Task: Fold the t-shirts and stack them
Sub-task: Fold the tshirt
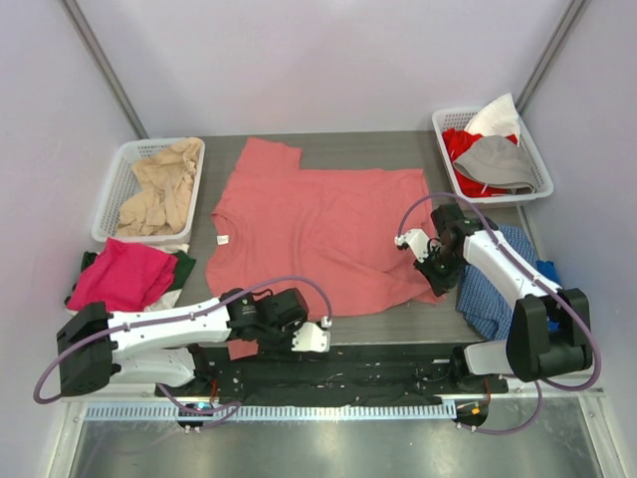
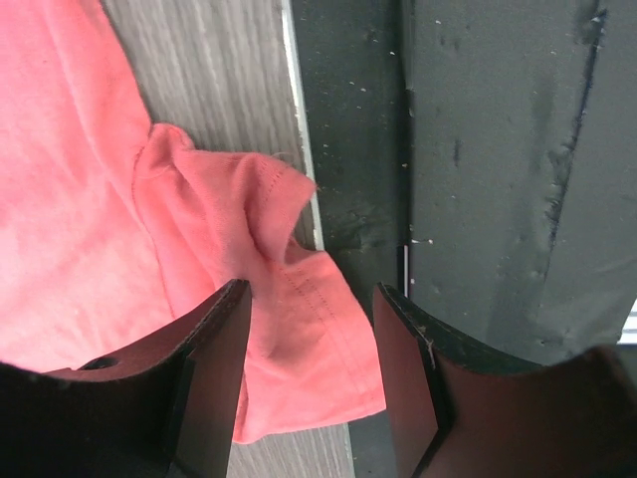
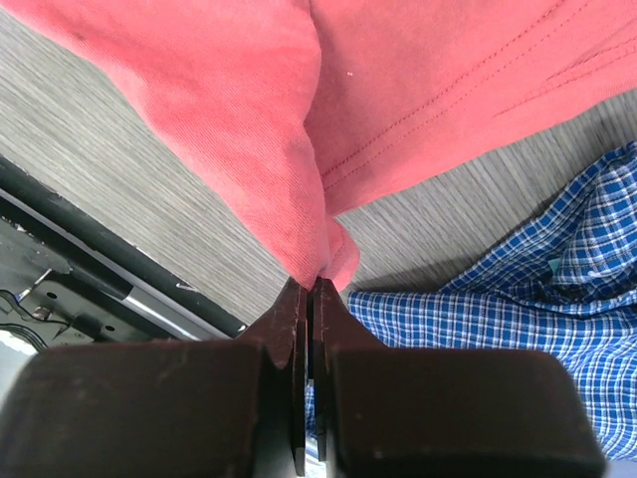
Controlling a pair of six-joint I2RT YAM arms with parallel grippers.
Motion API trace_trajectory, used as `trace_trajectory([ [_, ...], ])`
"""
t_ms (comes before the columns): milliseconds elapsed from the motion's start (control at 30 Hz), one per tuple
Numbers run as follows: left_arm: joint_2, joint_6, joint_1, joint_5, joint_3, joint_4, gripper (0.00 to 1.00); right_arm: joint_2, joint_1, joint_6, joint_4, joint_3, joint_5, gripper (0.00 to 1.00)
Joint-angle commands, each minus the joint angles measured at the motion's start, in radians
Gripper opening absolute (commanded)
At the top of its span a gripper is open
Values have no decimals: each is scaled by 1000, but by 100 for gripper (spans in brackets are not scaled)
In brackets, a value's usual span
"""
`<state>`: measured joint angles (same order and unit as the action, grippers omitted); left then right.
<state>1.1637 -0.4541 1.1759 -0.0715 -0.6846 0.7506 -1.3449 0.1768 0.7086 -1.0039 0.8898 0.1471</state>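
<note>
Nearest, at the near-left corner of the salmon-red t-shirt [image 1: 318, 224]: left gripper [image 1: 317, 337], fingers [image 2: 214, 349] set wide apart, straddling a rumpled, stitched edge of that shirt where it spills over the black strip [image 1: 398, 370] along the table's front. Nothing clamped; contact with the cloth impossible to judge from the wrist view. Left arm [image 1: 169, 329] folded low along the shirt's near side, forearm running left to right, wrist tipped downward.

Next, at the shirt's near-right corner: right gripper [image 1: 434, 271], fingers [image 3: 289, 329] pinched tight on a gathered point of hem, fabric drawn up into a ridge above the tips. Right arm [image 1: 513, 274] bent back from its base toward the shirt, wrist tipped downward.

Just right of that pinched corner, under the right forearm: blue checked cloth [image 1: 488, 294], crumpled.

Beyond both grippers: shirt body spread mostly flat on the grey wood-grain table [image 1: 398, 149], collar turned left, one sleeve jutting toward the far-left.

Left of the shirt: magenta-pink t-shirt [image 1: 124, 271] in a heap. Behind that heap: white basket [image 1: 111, 189] holding a beige t-shirt [image 1: 159, 189].

Past the shirt's far-right corner: second white basket [image 1: 543, 171] with a red t-shirt [image 1: 466, 149], a grey t-shirt [image 1: 503, 161] and a white cloth [image 1: 495, 118] piled inside.
</note>
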Motion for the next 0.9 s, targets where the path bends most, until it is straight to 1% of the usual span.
trace_trajectory([
  [0, 7, -6, 4, 24, -1, -58, 56, 3, 4, 0, 10, 9, 2, 1],
  [100, 22, -23, 4, 48, 19, -101, 56, 13, 4, 2, 7, 6, -4, 1],
  [233, 34, -18, 4, 35, 30, -120, 55, 24, 4, 3, 5, 3, -9, 1],
  [433, -18, 12, 4, 12, -10, -59, 54, 20, 6, 5, 10, -3, -7, 1],
  [533, -19, 19, 4, 3, -12, -51, 54, 7, 6, 2, 16, 0, -3, 1],
  [867, 93, -31, 4, 15, 20, -189, 54, 13, 6, 0, 24, 0, -3, 1],
])
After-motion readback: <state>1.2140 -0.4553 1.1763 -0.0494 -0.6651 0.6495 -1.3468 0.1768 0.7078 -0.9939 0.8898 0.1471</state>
